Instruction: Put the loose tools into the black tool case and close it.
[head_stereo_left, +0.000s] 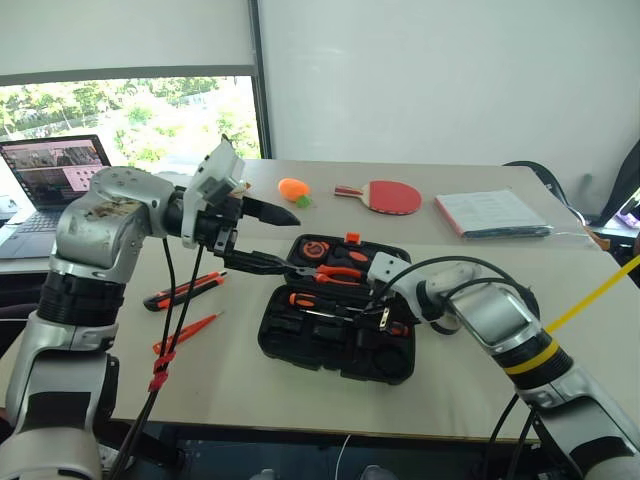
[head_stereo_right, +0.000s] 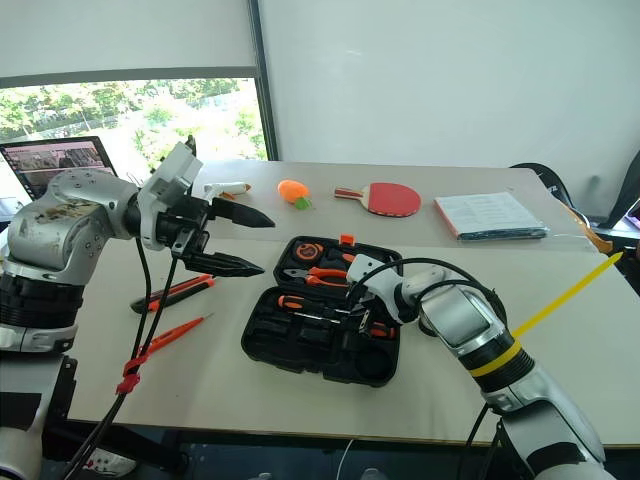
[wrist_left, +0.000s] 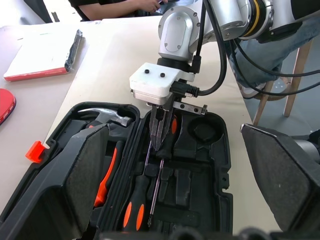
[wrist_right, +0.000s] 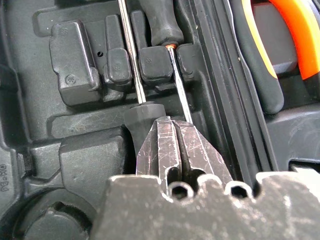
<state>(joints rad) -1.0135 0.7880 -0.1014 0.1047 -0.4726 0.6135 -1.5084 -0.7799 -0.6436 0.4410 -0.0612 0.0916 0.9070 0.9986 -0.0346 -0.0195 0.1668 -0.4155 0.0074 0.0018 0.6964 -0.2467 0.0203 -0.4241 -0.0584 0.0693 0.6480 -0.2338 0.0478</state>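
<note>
Case: your black tool case (head_stereo_left: 340, 340) lies open on the pale table (head_stereo_left: 240, 390), matte moulded plastic with shaped slots and an orange latch (head_stereo_left: 352, 238).
Right claw: your right claw (wrist_left: 161, 145) is pressed together, tips down in a slot beside a screwdriver (wrist_left: 134, 212); nothing clamped that you can see.
Left claw: your left claw (head_stereo_left: 280, 240) hangs spread apart above the table, empty.
Loose tools: utility knife (head_stereo_left: 185, 290) and thin tester screwdriver (head_stereo_left: 185, 333) lie left of the case.
Wrist extras: scratched metal tips (wrist_right: 175, 150), a hammer head (wrist_left: 107, 116).
</note>
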